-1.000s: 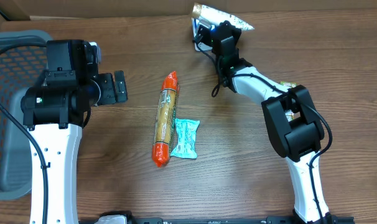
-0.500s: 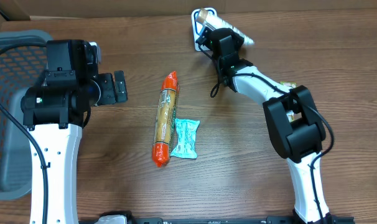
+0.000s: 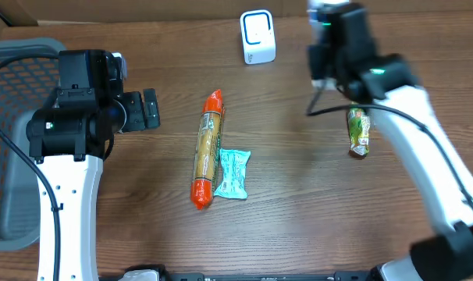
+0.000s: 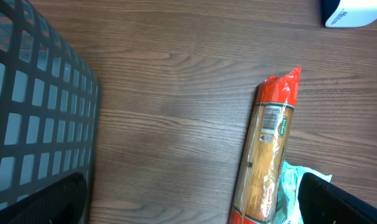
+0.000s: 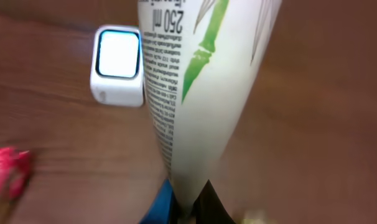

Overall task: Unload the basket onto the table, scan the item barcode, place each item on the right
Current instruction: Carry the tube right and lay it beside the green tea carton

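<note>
Clamping white pack (image 5: pixel 195 81), right pincer (image 5: pixel 186 208); print legible only wrist view.

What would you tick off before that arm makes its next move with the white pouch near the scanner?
1. Pouch gripped in right gripper: ok.
2. Scanner standing on the table, nothing covering it: ok.
3. Barcode turned toward scanner: cannot tell; only small print shows.
4. Pouch lined up with scanner: not ok; it hangs off to one side.
5. Left gripper open and away from scanner: ok.
</note>
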Tool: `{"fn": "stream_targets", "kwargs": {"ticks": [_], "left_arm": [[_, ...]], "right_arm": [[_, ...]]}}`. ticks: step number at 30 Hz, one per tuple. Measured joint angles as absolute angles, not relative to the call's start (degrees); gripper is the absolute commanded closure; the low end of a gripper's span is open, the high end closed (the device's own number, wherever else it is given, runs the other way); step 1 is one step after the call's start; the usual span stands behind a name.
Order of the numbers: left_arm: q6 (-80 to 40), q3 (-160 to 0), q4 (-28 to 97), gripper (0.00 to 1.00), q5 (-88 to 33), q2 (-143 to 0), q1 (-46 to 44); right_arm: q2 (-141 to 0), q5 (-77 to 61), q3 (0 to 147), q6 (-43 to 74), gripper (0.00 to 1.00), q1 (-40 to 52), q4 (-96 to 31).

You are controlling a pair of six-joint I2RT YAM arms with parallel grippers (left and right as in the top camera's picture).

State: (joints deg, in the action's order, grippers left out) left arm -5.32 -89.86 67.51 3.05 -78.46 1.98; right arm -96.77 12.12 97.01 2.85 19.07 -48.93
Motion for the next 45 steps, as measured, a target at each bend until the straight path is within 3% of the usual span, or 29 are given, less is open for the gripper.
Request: {"fn": "stream_targets", "kwargs": {"ticks": [5, 15, 25, 27, 30, 41, 45], "left_arm": [[-5.32, -89.86, 67.48, 0.01, 3.05, -78.46, 1.98], [-5.32, -89.89, 67.51, 0.00, 3.05, -78.46, 1.98], [-5.32, -89.89, 67.51, 0.00, 3.05, -78.46, 1.98], [-5.32, -89.89, 67.51, 0.01, 3.05, -78.46, 1.98], [-5.32, -89.89, 67.51, 0.00, 3.05, -78.46, 1.98], [-5.32, -89.89, 67.53, 0.00, 3.05, -78.46, 1.98], [-5.32, -89.89, 67.53, 0.01, 3.05, -78.46, 1.98]], "right_arm": [[-96.84, 5.41, 94.56, 14.96, 0.96, 12.88, -56.93], [-106.52, -6.35, 76.66, 20.25, 0.96, 8.29, -38.76], [-110.45, -8.51, 75.35, 28.38, 0.95, 4.36, -38.89], [-110.43, -8.49, 75.37, 29.52, 0.87, 2.13, -40.12], [-110.43, -7.99, 75.37, 30.74, 0.65, -0.51, -42.70], [-110.34, -7.66, 76.58, 25.21, 0.41, -2.11, -51.07], [-109.01, -10.17, 81.12, 22.35, 0.12, -2.09, -57.69]]}}
